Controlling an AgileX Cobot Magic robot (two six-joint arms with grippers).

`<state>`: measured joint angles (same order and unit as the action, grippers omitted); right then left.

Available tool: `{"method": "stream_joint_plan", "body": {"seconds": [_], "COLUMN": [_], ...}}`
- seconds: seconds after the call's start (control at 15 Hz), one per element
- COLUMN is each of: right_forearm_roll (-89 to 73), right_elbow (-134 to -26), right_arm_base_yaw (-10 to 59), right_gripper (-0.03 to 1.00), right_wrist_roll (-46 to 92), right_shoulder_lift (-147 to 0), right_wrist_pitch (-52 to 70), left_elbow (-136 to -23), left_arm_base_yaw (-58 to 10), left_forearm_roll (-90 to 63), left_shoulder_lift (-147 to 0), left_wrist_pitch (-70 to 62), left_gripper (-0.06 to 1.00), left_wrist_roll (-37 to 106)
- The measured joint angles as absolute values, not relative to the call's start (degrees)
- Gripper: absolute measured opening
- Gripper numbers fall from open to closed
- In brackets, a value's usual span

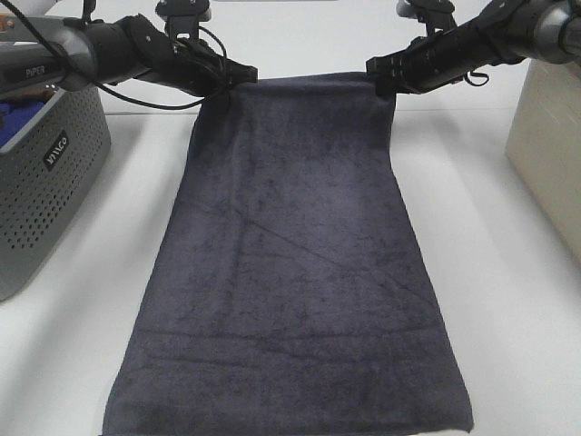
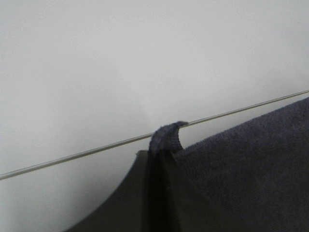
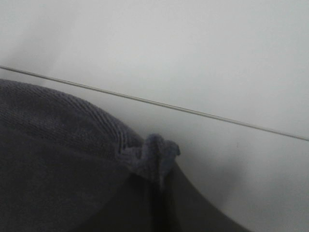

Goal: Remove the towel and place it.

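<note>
The dark charcoal-grey towel (image 1: 290, 263) lies spread lengthwise on the white table, its near end at the front edge of the exterior view. My left gripper (image 1: 238, 74) is shut on the towel's far left corner (image 2: 166, 137). My right gripper (image 1: 381, 76) is shut on the far right corner (image 3: 154, 154). The far edge is held slightly raised between the two grippers. In each wrist view a pinched tuft of towel sticks out between the closed dark fingers.
A grey perforated basket (image 1: 41, 173) stands at the left, with blue cloth (image 1: 18, 113) inside. A beige box (image 1: 549, 154) stands at the right edge. The white table (image 1: 508, 318) shows on both sides of the towel.
</note>
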<state>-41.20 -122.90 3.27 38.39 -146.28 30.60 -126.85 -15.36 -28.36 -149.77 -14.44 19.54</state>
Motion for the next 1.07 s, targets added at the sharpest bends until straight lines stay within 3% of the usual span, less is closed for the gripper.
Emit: {"method": "stream_joint_plan", "body": {"seconds": [0.33, 0.47, 0.6, 0.73, 1.07], "right_forearm_roll": [-43.49, -44.63, -44.63, -44.52, -40.45], "right_elbow": [-122.78, -122.78, -122.78, -122.78, -122.78], "right_arm_base_yaw": [3.32, 3.32, 3.27, 3.21, 3.09], "right_gripper": [0.02, 0.16, 0.43, 0.60, 0.65], "right_wrist_roll": [40.68, 41.02, 41.42, 41.88, 41.88], "right_shoulder_lift": [-148.17, -148.80, -149.31, -149.31, -145.93], "right_wrist_pitch": [28.36, 27.73, 27.50, 27.27, 31.28], "left_elbow": [-126.85, -126.85, -126.85, -126.85, -128.29], "left_arm_base_yaw": [-15.41, -15.41, -15.36, -15.30, -15.13], "left_forearm_roll": [-28.36, -28.30, -28.25, -28.25, -28.25], "left_shoulder_lift": [-152.92, -153.50, -154.18, -154.35, -154.30], "left_wrist_pitch": [-10.54, -8.54, -4.35, -0.86, 3.67], "left_gripper": [0.05, 0.19, 0.43, 0.57, 0.61], "left_wrist_roll": [19.54, 19.54, 19.54, 19.54, 19.54]}}
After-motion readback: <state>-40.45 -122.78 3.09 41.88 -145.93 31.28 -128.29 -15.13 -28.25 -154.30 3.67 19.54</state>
